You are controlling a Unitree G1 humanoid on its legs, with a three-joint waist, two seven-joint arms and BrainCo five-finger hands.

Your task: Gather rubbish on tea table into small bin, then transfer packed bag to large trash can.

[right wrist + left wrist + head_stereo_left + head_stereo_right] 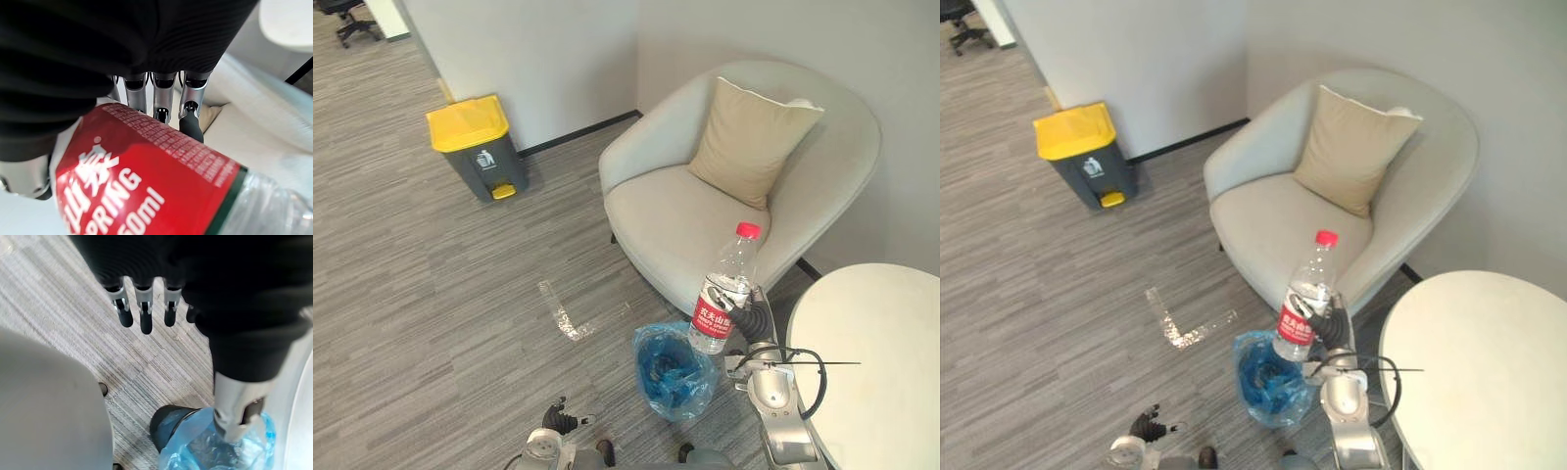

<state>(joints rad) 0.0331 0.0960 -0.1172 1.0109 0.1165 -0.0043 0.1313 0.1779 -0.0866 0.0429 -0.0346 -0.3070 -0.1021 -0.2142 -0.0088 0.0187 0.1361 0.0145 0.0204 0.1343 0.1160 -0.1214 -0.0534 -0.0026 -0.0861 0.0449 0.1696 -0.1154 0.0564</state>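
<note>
Right hand (756, 318) clasps bottle (726, 289) beside blue-bagged small bin (671, 370).

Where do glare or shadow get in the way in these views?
Left eye view: the tape mark on the floor glints brightly; soft shadow lies under the armchair. Left wrist view: the blue bin bag shows glossy highlights. Right wrist view: the bottle in the right hand is unevenly lit.

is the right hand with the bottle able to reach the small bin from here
Probably yes: the right hand grips the bottle right beside the small bin, whose blue-lined mouth stands open with nothing between.
</note>
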